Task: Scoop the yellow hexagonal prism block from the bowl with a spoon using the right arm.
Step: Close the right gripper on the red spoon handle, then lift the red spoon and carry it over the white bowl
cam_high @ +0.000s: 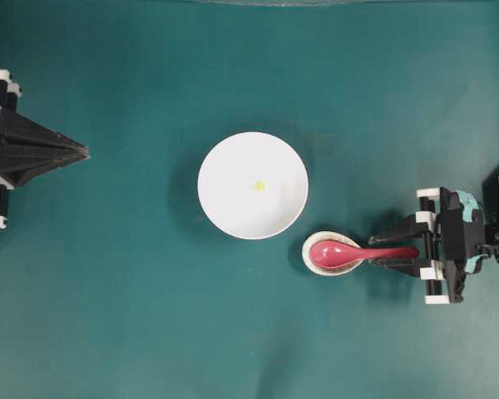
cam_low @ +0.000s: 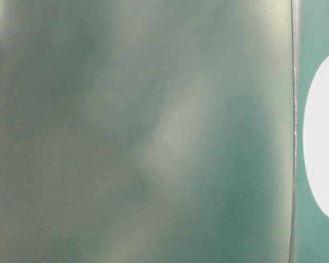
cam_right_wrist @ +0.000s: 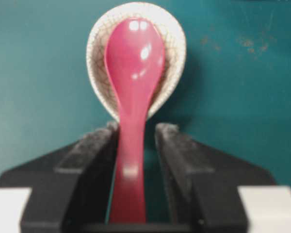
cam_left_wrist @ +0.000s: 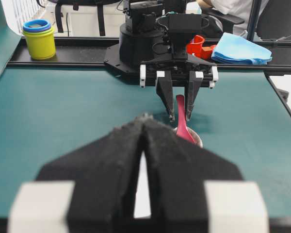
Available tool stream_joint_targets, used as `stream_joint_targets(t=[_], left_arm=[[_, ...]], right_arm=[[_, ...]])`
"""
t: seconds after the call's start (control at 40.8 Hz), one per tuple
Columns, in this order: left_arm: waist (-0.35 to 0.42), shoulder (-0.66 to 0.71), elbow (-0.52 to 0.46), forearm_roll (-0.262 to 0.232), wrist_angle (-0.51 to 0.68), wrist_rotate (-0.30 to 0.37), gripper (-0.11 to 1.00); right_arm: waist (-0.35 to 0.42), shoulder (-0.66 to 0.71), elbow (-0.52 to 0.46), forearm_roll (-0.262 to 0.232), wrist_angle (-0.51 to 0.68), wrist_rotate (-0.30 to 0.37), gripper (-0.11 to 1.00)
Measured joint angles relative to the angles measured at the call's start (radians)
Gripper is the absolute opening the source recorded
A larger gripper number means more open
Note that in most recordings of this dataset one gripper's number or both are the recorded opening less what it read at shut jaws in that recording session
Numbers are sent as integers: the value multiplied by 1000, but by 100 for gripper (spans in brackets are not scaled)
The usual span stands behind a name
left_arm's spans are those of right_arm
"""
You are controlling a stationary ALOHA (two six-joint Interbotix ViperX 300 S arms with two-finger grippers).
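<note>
- The spoon is glossy pink-red, with an oval scoop and a short straight handle. Its scoop lies in a small crackle-patterned, teardrop-shaped dish.
- My right gripper has its dark, rough-padded fingers on either side of the handle. They stand apart; a thin gap shows on one side, and from the blurred wrist view I cannot be sure whether the other pad touches.
- The bowl is smooth, plain white and round, sitting mid-table on the teal mat, just beside the dish.
- The tiny yellow block lies inside the bowl near its middle, well apart from the spoon.
- My left gripper rests far to the left, its black fingers pressed together on nothing.
</note>
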Motion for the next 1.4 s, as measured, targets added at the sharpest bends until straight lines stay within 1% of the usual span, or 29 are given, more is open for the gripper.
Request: stream_joint_targets(t=[0.392,0.686,0.956,1.079,1.177,1.226,1.397], left_arm=[[0,0,0,-2,0,0,2],[0,0,0,-2,2,0,2],[0,0,2,0,0,0,2],[0,0,0,-2,2,0,2],[0,0,0,0,2,0,2],[0,0,2,-2,2,2,2],[0,0,0,0,2,2,2]], right_arm=[[0,-2,-3,-2,0,-2,42],[-2,-2,-11,-2,28,-2,42],[-2,-2,-12,-2,29,-2,41],[-2,0,-11,-2,29,-2,37],[-2,-2,-11,-3,29,-2,27],[-3,-2,-12,-5,29,-2,25],[-2,0,-11,-6,29,-3,25]])
